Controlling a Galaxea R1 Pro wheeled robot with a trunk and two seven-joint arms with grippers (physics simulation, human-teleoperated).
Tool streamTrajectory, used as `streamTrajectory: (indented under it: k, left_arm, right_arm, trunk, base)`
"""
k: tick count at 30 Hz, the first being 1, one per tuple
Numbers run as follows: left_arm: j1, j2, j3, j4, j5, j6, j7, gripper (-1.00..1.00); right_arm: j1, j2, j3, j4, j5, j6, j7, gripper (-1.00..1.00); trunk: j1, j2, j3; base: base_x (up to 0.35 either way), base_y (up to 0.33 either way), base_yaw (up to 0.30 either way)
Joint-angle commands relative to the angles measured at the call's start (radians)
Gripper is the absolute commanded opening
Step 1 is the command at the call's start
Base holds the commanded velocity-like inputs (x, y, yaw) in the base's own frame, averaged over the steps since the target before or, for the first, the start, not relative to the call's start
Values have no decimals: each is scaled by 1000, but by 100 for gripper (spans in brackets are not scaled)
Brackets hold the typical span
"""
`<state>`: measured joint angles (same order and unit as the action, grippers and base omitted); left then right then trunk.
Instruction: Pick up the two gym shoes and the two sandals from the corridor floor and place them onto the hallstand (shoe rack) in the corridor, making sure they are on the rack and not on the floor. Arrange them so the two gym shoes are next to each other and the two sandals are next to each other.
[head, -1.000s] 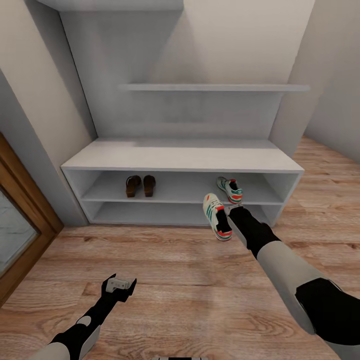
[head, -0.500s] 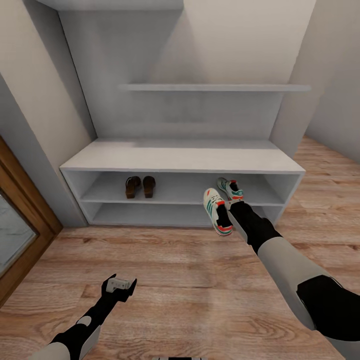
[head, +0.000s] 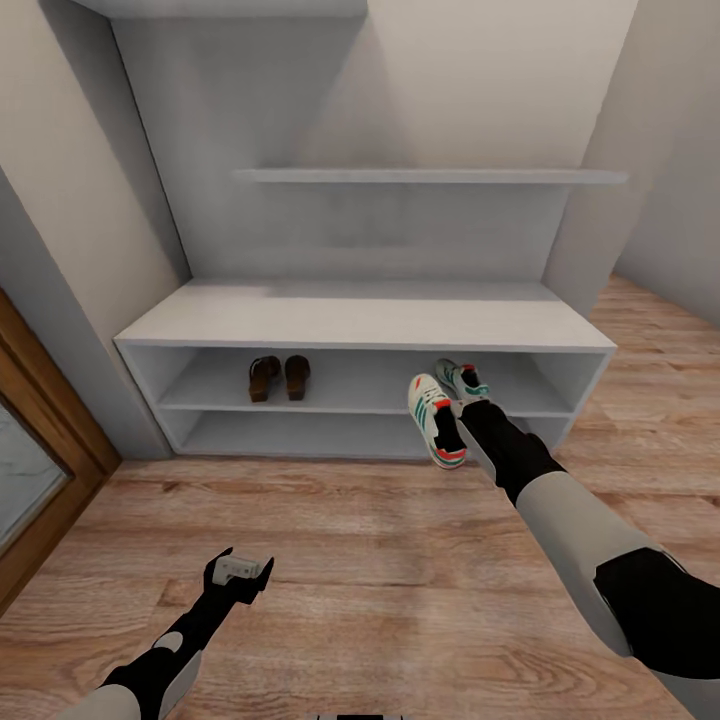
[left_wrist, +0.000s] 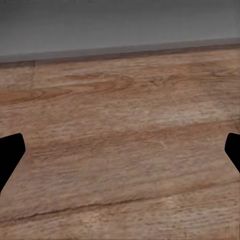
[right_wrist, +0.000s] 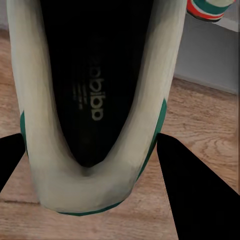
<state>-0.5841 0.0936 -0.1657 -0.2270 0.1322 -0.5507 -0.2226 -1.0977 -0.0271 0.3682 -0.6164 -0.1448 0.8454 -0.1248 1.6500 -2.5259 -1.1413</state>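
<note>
Your right arm (head: 590, 550): pale grey shell, glossy black joints. Your left arm (head: 165, 655): same colours. Your left hand (head: 238, 572): black, pale grey block between fingers.

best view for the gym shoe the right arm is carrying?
Head view: the held gym shoe shows nearly whole, hanging in front of the hallstand, near the other gym shoe on the upper shelf. The right wrist view shows only its heel opening and dark insole up close.
</note>
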Motion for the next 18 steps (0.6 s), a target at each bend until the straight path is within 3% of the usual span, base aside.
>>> streamTrajectory:
  k: [1,18]
  left_arm:
    - [0,0,0,0,0,0,0,100]
    - [0,0,0,0,0,0,-1,100]
  right_arm:
    - [0,-1,0,0,-1,0,-2,-100]
    - [-1,-2,-1,4,-2,0,-1,-100]
  trunk:
    - [0,0,0]
    - [0,0,0]
  base:
    - [60,0,0]
    - [65,0,0]
